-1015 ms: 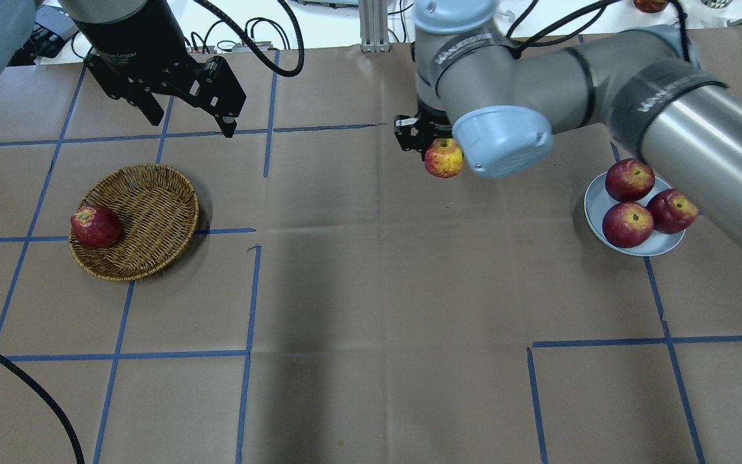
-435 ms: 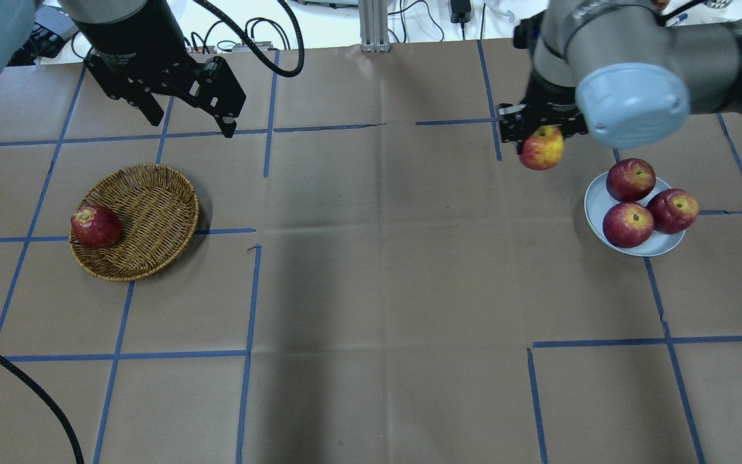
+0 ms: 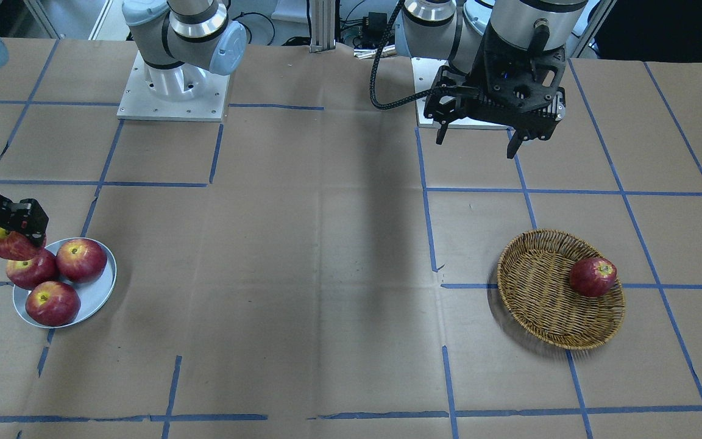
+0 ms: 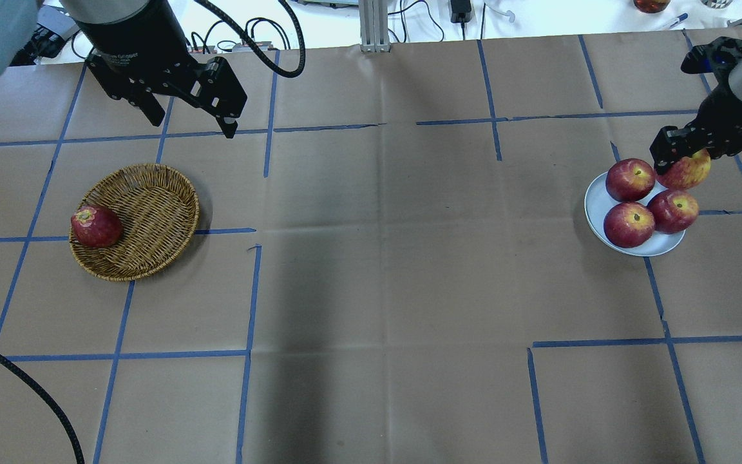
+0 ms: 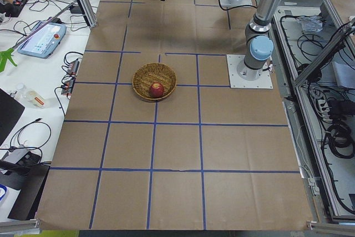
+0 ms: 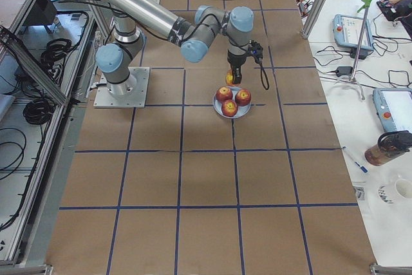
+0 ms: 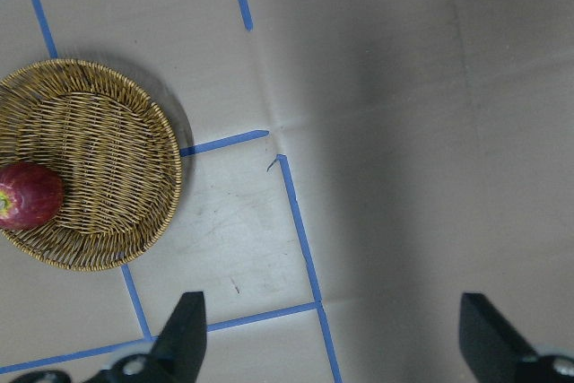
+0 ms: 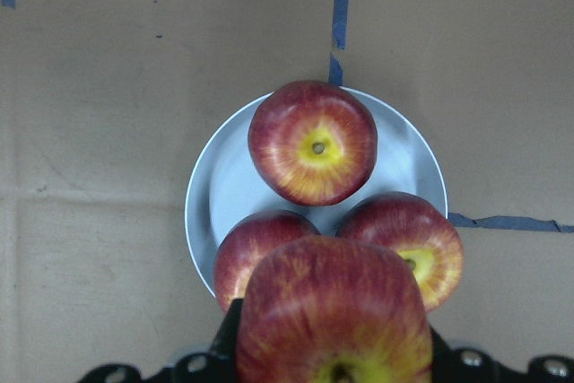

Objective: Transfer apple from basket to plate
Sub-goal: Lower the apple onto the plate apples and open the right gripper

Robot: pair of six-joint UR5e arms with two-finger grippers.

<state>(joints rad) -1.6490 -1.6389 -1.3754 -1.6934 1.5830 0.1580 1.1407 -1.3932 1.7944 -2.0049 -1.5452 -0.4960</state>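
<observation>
Five apples show over a brown worktop [image 4: 371, 290] crossed by blue tape lines, along with one basket and one plate. The plate [image 4: 596, 201], pale blue, holds three dark apples [image 4: 628, 224] packed close together. The basket [image 4: 152, 206], woven wicker, holds a single dark apple [image 4: 95, 226] resting against its rim. The fifth, a lighter apple [image 4: 690, 173] with yellow streaks, is held by the right tool [image 4: 685, 158], which is closed on its sides. It is raised over the plate's edge, next to the three apples there. The left tool [image 4: 192, 122] hangs above the worktop beyond the basket, spread wide and holding nothing.
</observation>
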